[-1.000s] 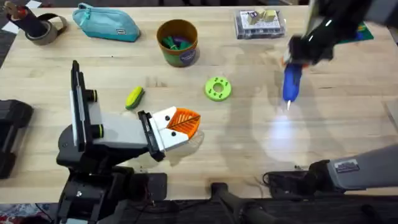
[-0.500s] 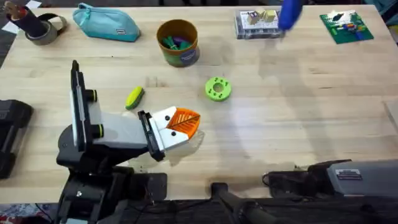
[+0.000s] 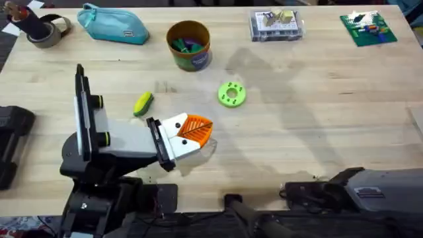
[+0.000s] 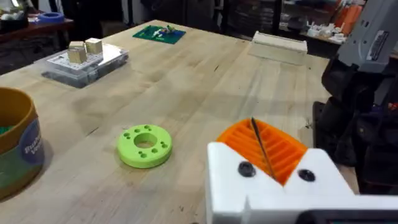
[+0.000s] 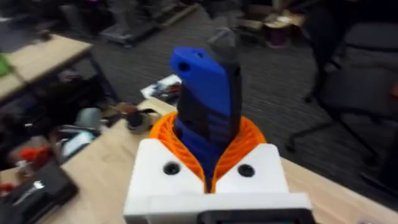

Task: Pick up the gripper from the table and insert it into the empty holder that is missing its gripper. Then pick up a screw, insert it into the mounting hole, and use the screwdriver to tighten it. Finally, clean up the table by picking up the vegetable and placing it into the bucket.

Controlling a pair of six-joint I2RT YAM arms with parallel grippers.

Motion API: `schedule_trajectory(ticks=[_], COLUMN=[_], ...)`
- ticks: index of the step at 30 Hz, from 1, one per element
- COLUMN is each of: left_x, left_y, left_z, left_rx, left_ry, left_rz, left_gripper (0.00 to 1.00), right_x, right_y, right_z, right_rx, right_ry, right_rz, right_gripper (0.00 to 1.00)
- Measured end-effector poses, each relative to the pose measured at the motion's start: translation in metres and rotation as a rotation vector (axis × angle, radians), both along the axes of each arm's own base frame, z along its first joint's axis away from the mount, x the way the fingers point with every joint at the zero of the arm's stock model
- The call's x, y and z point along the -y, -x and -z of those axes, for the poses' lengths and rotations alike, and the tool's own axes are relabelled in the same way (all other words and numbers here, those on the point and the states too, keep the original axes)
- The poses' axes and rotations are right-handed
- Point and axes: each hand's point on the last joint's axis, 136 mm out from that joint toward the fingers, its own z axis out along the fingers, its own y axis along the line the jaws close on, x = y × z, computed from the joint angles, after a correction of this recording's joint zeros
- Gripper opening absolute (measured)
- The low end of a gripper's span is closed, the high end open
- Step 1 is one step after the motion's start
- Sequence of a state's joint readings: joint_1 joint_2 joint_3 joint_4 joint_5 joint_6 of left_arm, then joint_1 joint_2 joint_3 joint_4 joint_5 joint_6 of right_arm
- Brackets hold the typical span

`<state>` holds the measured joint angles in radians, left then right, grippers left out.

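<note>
The yellow-and-green vegetable [image 3: 143, 104] lies on the table just left of and beyond my left gripper [image 3: 200, 129]. That gripper rests low over the wood, its orange pads [image 4: 283, 152] pressed together with nothing between them. The tan bucket [image 3: 189, 45] with a green-blue band stands farther back and has coloured bits inside; its side also shows as the bucket [image 4: 15, 149] in the left wrist view. My right gripper [image 5: 208, 134] is raised high above the floor and table edge, shut on the blue screwdriver [image 5: 205, 93], which stands upright between its orange pads. The orange gripper finger, its white holder and the screw are fitted together on my left gripper.
A lime-green disc with holes [image 3: 231, 94] lies right of the vegetable. Along the far edge are a teal pouch [image 3: 112, 24], a tape roll [image 3: 43, 28], a clear box [image 3: 276, 25] and a green board [image 3: 368, 28]. The right arm's base [image 3: 360, 192] is at the near edge.
The right gripper, holding the blue screwdriver, rose from the right side of the table towards the far edge and left the overhead view. The left arm stayed still.
</note>
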<state>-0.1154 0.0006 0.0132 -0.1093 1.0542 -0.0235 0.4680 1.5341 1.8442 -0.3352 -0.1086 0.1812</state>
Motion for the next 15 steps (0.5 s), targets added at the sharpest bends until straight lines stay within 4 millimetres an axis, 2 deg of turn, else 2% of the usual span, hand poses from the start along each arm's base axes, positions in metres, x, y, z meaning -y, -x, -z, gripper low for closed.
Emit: schedule_trajectory(ticks=[4, 9, 12, 15], left_x=[0.0, 0.0, 0.0, 0.0], left_y=[0.0, 0.0, 0.0, 0.0], left_z=[0.0, 0.0, 0.0, 0.0], left_rx=[0.0, 0.0, 0.0, 0.0], left_ry=[0.0, 0.0, 0.0, 0.0], left_rz=[0.0, 0.0, 0.0, 0.0], left_gripper=[0.006, 0.006, 0.006, 0.006], right_x=[-0.026, -0.044, -0.049, -0.056], right_y=[0.019, 0.046, 0.057, 0.061], right_z=[-0.019, -0.038, -0.039, -0.028], right_rx=[0.058, 0.124, 0.162, 0.188], right_ry=[-0.049, -0.093, -0.111, -0.134], right_rz=[-0.143, -0.346, -0.423, -0.478], right_gripper=[0.023, 0.023, 0.023, 0.023])
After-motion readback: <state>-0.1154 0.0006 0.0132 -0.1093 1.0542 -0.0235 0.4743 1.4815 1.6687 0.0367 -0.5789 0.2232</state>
